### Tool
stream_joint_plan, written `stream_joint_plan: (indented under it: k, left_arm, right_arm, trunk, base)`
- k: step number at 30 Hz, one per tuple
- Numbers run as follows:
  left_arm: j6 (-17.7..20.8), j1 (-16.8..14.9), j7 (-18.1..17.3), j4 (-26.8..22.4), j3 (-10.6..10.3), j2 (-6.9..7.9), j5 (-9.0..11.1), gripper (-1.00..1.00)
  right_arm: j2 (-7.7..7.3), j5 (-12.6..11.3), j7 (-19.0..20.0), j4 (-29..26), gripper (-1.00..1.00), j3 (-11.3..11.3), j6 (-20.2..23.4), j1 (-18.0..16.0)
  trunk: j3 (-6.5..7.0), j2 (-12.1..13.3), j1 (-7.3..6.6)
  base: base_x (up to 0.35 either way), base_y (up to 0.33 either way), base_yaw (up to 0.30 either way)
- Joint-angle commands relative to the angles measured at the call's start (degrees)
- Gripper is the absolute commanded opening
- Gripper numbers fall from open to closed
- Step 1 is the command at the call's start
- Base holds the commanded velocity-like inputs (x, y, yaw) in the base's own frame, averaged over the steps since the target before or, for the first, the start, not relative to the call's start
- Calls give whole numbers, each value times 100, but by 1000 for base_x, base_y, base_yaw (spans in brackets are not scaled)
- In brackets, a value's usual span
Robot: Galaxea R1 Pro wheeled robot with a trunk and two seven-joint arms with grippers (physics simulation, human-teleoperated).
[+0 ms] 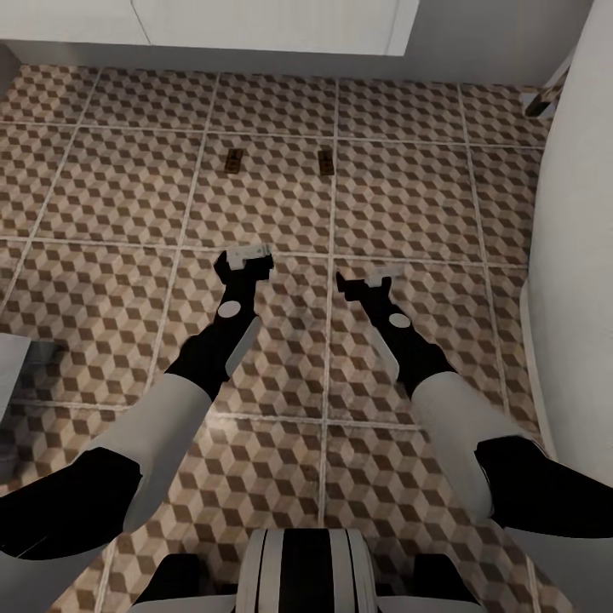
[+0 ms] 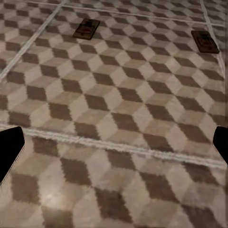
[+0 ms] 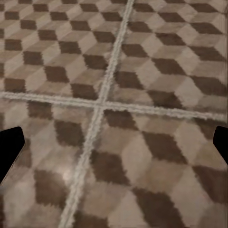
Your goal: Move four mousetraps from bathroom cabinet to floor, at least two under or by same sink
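Two mousetraps, small tan boards with dark metal parts, lie flat on the cube-patterned bathroom floor: one on the left and one on the right. The left wrist view shows them again, the first mousetrap and the second, ahead of my left gripper. My left gripper hovers low over the tiles, short of the traps, open and empty. My right gripper is open too, over a grout crossing, with nothing between its fingers. The cabinet is partly in view.
A white cabinet juts out over the far edge of the floor. A large white rounded fixture fills the right side. A grey object sits at the left edge. Open tiles lie between and around the arms.
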Motion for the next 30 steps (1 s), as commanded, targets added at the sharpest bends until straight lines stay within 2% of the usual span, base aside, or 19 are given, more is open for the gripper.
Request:
stream_joint_plan:
  k: [1, 30]
  left_arm:
    - [-33, -4, 35, 5, -30, 5, 62, 100]
    - [-26, -4, 35, 21, -121, 5, 62, 100]
  right_arm:
    - [-2, -12, 12, 6, 100, 1, -20, -2]
    - [-10, -12, 12, 5, 100, -2, -19, -2]
  trunk:
    - [20, 1, -3]
    - [640, 38, -75]
  base:
    - [0, 0, 0]
    - [0, 0, 0]
